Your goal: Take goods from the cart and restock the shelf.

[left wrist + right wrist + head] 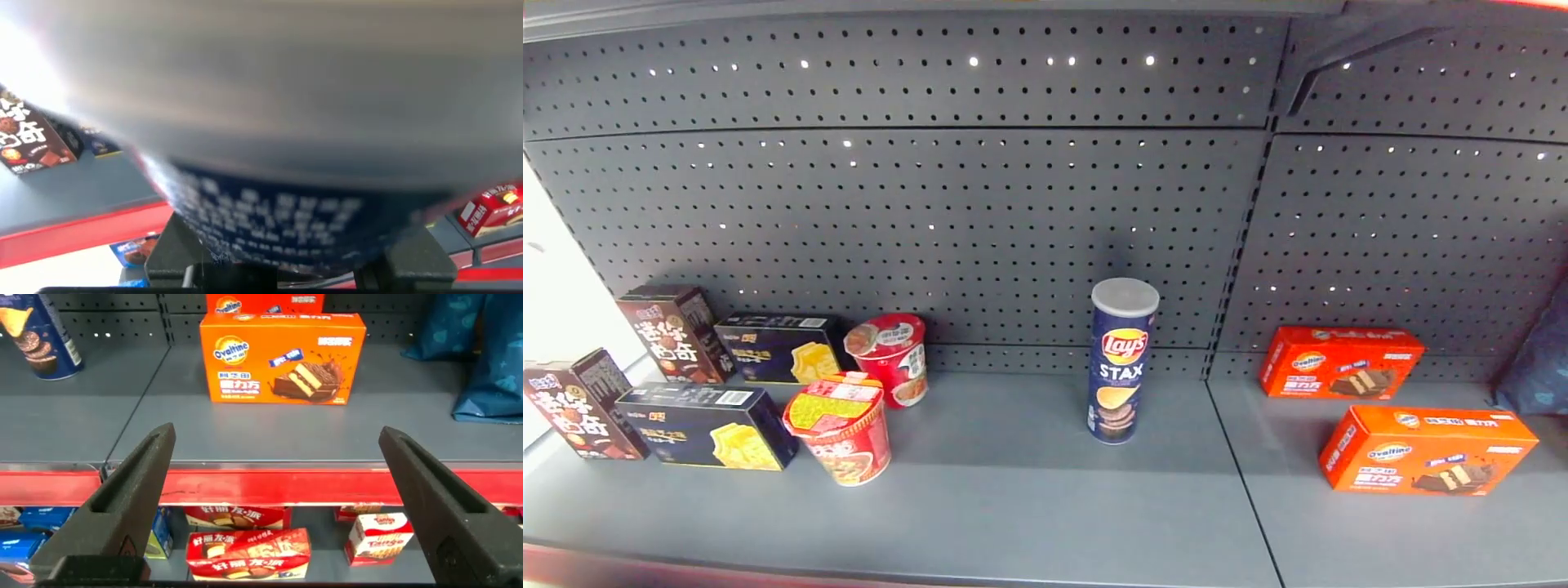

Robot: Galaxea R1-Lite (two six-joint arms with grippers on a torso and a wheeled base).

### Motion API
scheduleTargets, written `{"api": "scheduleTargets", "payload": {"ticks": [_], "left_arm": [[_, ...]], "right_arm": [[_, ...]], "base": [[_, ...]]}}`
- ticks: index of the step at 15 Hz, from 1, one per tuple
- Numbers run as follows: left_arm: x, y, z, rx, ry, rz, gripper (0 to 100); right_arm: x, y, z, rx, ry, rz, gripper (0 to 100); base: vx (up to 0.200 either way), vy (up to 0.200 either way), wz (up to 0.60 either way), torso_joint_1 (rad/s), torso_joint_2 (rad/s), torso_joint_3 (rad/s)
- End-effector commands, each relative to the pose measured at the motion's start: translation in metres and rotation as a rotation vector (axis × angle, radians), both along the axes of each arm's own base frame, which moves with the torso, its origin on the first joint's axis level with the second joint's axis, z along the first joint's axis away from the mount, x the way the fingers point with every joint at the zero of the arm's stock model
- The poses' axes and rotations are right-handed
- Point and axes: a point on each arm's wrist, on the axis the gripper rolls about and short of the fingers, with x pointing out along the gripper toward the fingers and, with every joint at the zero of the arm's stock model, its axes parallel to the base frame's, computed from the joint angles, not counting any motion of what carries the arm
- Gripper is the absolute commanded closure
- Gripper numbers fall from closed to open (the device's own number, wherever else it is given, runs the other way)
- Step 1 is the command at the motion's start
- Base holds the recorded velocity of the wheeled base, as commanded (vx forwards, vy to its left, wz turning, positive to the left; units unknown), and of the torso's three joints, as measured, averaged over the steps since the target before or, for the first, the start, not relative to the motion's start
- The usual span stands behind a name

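Head view gives us the shelf (pixel 1013 490). One chip can (pixel 1123 359) stands upright at centre, with bare grey board to its left and in front.

In the left wrist view the left end effector (pixel 302 257) is pinching a blue can (pixel 278 220), which sits so close to the lens that it blurs. We judge it to be a match for the chip can, so the step in hand is setting it down on the shelf. We should lift it over the red shelf edge (pixel 261 486), keep it upright, and lower it just beside the chip can. The fingers should open only once the base sits flat, because a tall can tips easily.

The right end effector (pixel 276 433) hangs spread and holding nothing in front of that edge, facing the front orange box (pixel 1427 449).

The two noodle cups (pixel 843 425), the dark boxes (pixel 707 425) and the brown boxes (pixel 572 404) crowd the lower left of the head view. The rear orange box (pixel 1339 362) and a blue bag (pixel 1535 367) fill the right. The open centre is therefore the safe slot, and the standing chip can is the one thing we could knock over.
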Motion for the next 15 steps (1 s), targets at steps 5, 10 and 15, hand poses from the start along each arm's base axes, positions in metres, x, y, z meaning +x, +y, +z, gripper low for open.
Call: {"api": "scheduleTargets", "payload": {"ticks": [5, 10, 15], "left_arm": [[0.000, 0.000, -0.002, -0.001, -0.005, 0.005, 100], [-0.004, 0.000, -0.003, -0.023, -0.026, 0.017, 100], [-0.005, 0.000, 0.000, -0.023, -0.035, 0.016, 100]], "right_arm": [[0.000, 0.000, 0.000, -0.003, 0.002, 0.001, 0], [0.023, 0.004, 0.103, -0.055, 0.051, 0.171, 0], [0.059, 0.015, 0.121, -0.152, 0.132, 0.545, 0]], "base": [[0.000, 0.000, 0.00, 0.000, 0.00, 0.000], [0.000, 0.000, 0.00, 0.000, 0.00, 0.000], [0.000, 0.000, 0.00, 0.000, 0.00, 0.000]]}}
